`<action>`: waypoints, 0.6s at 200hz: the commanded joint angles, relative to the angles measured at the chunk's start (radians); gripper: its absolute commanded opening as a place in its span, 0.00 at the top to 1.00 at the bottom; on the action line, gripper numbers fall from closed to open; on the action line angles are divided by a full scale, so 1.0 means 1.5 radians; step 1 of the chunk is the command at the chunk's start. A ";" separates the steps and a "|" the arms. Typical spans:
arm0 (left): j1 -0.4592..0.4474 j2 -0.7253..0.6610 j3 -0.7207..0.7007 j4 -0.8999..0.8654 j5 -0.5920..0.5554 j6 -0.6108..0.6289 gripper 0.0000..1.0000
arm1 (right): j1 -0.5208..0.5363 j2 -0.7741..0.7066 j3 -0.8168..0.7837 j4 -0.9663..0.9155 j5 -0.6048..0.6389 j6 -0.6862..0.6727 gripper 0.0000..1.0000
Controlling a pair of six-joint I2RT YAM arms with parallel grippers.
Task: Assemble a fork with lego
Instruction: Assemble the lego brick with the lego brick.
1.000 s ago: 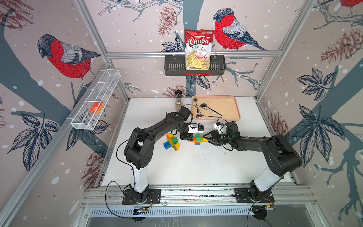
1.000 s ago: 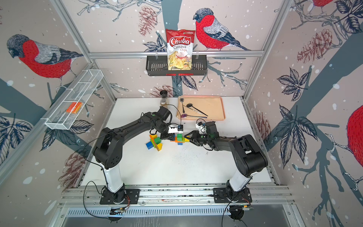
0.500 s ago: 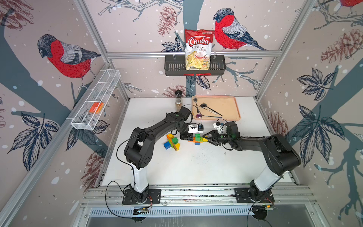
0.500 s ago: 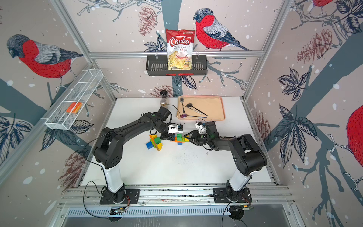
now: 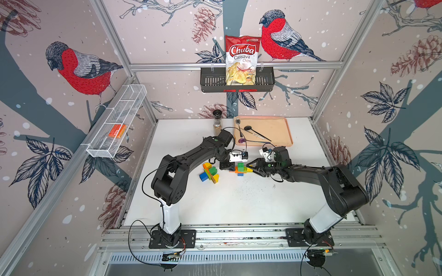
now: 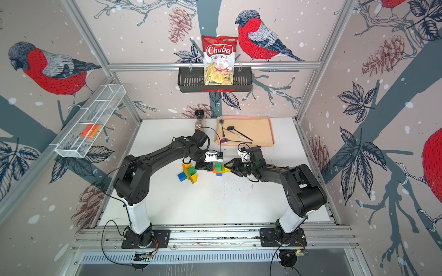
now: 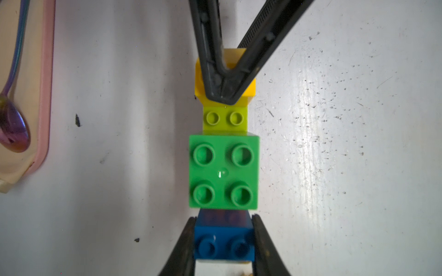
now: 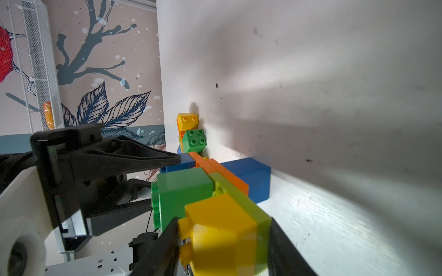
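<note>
I have both arms meeting over the middle of the table (image 5: 239,203), each gripping one end of the brick assembly (image 5: 240,168).

In my left wrist view the left gripper (image 7: 223,241) has its fingers (image 7: 184,251) pinched flat against the two sides of a blue brick (image 7: 223,246) at the near end of the row. Next along the row comes a green brick (image 7: 223,172) with four studs up. After it is a bare stretch of a lime brick (image 7: 224,118) showing two studs, and a yellow brick (image 7: 199,83) sits at the far end.

The right gripper (image 8: 224,239) is clamped on that yellow end. In its wrist view one finger presses against the yellow studs and the other backs the lime brick, so the jaws stand partly apart with the stack held between them.

An orange brick (image 8: 222,172) runs beneath the lime one, and a second blue brick (image 8: 251,179) sits below that. I cannot tell whether this lower one touches the table.

In both top views the assembly spans the gap between the two grippers.

A second set of joined bricks (image 5: 209,172) lies on the table just beside the assembly, on the left arm's side, and neither gripper touches it. Toward the back wall a pink tray (image 5: 275,129) holds spoons (image 5: 248,128).
</note>
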 commanded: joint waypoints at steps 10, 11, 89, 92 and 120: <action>-0.003 -0.009 -0.006 0.007 -0.015 -0.001 0.86 | 0.004 -0.007 0.009 -0.010 0.001 -0.006 0.42; -0.003 -0.009 -0.005 0.007 -0.015 -0.002 0.85 | 0.003 -0.007 0.008 -0.010 0.001 -0.006 0.43; -0.002 -0.030 -0.019 0.032 -0.013 -0.009 0.64 | 0.000 -0.018 0.011 -0.024 0.002 -0.018 0.31; -0.003 -0.031 -0.020 0.033 -0.011 -0.011 0.62 | 0.000 -0.018 0.012 -0.025 0.002 -0.018 0.31; -0.002 -0.040 -0.032 0.045 -0.010 -0.013 0.54 | -0.005 -0.018 0.009 -0.027 0.004 -0.022 0.27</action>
